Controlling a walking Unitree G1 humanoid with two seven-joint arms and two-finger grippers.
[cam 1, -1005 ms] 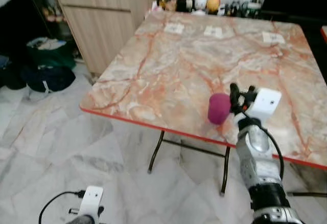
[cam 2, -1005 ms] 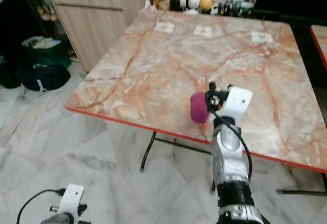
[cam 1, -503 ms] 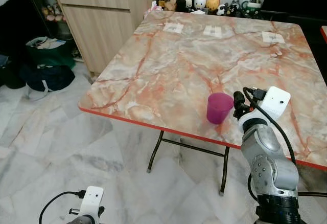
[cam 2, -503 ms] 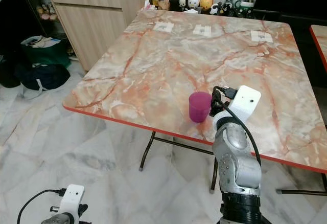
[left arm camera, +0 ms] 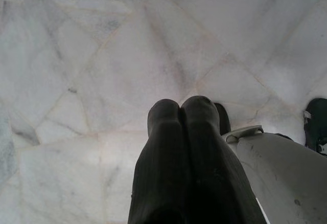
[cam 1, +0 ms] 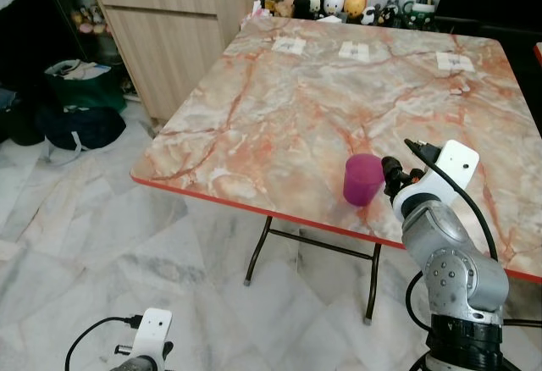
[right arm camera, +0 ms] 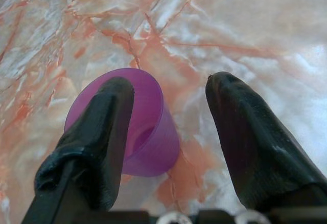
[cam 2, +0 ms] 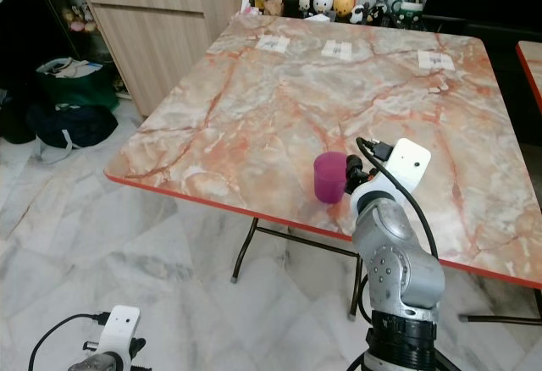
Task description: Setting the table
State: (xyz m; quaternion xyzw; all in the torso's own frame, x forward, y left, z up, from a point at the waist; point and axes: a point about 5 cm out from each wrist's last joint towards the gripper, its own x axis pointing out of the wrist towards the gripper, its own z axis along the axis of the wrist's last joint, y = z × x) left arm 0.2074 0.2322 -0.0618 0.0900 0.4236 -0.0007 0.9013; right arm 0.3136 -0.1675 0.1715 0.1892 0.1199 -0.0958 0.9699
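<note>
Marble-pattern table (cam 1: 288,108) with a red edge and black folding legs, on a pale marble floor (cam 1: 102,252); wooden cabinet (cam 1: 169,24) at its far left corner, dark bags (cam 1: 72,125) on the floor beside that. Left eye view: purple cup (cam 1: 363,179) stands upright near the table's near edge, translucent plastic, tapering toward the base, open end up. Right gripper (cam 1: 391,176) sits just to the cup's right at cup height, silver arm rising from below with a white camera block on the wrist. Row of small figurines and jars (cam 1: 339,2) along the far edge, three small white cards (cam 1: 354,50) on the far part of the top. Left arm hangs low near the floor (idle). Right eye view: same layout, cup (cam 2: 329,176) and black fingers side by side, too small to tell contact. Right wrist view gives what the head views can't: right gripper (right arm camera: 168,88) spread wide, one finger (right arm camera: 102,132) overlapping the cup (right arm camera: 145,132) rim on the camera side, the other finger well clear over bare marble, nothing gripped. Cup interior visible, empty. Left wrist view: left gripper (left arm camera: 181,106) fingers pressed together, holding nothing, pointing down at floor tiles with a white robot part beside them.
</note>
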